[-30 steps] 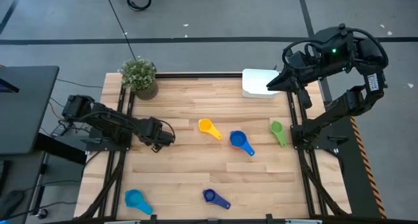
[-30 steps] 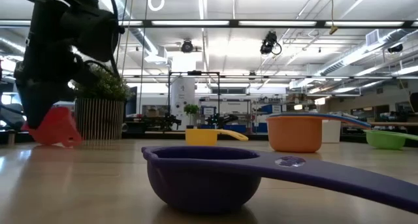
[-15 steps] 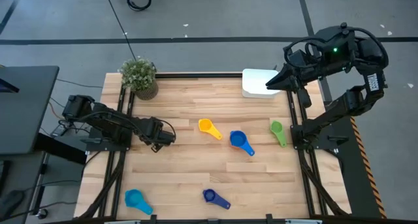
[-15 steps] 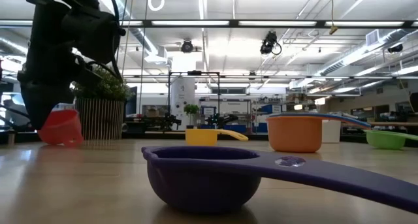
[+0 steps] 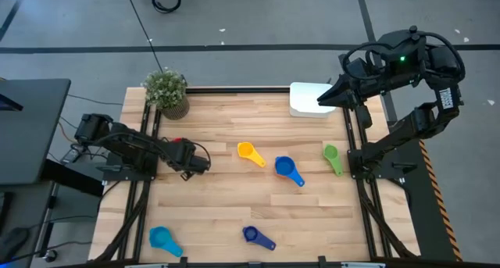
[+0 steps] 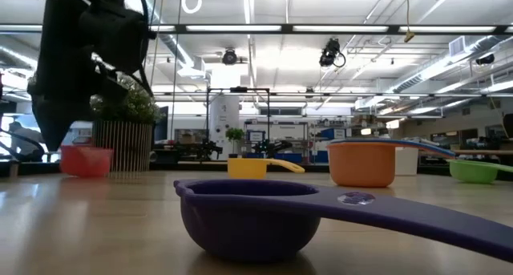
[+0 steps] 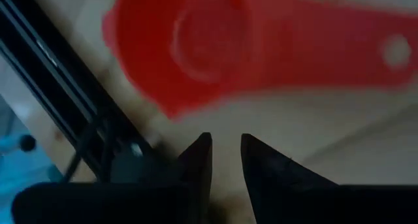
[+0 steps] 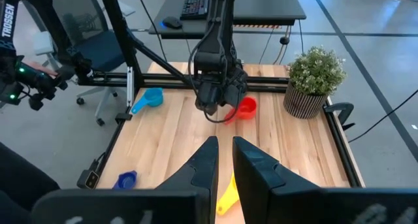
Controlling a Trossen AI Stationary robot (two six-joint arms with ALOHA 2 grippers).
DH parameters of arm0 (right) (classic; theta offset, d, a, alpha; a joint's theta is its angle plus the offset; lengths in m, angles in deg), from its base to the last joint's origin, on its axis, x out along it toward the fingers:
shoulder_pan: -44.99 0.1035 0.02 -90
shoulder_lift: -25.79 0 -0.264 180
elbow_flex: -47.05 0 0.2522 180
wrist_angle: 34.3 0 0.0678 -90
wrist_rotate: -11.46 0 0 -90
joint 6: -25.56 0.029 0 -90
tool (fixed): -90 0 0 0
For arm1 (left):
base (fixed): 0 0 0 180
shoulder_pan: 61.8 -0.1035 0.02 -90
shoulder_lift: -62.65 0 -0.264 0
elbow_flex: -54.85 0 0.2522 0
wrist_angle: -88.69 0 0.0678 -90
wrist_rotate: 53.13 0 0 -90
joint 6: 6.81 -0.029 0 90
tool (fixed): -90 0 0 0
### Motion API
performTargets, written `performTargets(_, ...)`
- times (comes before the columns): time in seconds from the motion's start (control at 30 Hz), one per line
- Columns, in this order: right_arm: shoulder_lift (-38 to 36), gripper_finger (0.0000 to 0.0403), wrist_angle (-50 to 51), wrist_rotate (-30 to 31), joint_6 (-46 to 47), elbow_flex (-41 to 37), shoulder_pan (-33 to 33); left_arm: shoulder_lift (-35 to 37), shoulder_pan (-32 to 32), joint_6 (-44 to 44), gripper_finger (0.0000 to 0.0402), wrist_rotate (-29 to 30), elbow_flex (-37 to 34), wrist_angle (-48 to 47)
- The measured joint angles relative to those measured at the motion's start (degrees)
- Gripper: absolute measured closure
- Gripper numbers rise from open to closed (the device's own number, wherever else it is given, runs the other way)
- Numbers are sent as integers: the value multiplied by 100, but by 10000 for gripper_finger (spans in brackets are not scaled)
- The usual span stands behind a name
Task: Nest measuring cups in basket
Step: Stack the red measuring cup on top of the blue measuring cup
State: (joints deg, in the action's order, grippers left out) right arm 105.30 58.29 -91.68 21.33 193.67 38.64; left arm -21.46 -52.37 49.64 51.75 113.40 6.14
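Measuring cups lie scattered on the table (image 5: 234, 213): a yellow cup (image 5: 248, 151), a blue cup (image 5: 285, 169), a green cup (image 5: 331, 154), a light blue cup (image 5: 162, 238) and a dark blue cup (image 5: 251, 234). A red cup (image 6: 86, 159) sits upright on the wood near the plant (image 5: 166, 91), beside the left gripper (image 5: 190, 162). In the left wrist view that gripper's fingers stand a little apart just short of the red cup, holding nothing. The basket (image 5: 307, 98) sits at the table's far right corner. The right gripper (image 5: 326, 100) hangs over its edge, fingers nearly together and empty.
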Motion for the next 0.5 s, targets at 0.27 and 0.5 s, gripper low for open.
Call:
performTargets(0.27, 0, 351, 0, 2, 18, 0, -1, 13, -147, 1012, 313, -276, 1235, -433)
performTargets(0.5, 0, 351, -139, 1, 20, 0, 0, 16, -1048, 2724, 313, -185, 1674, -410)
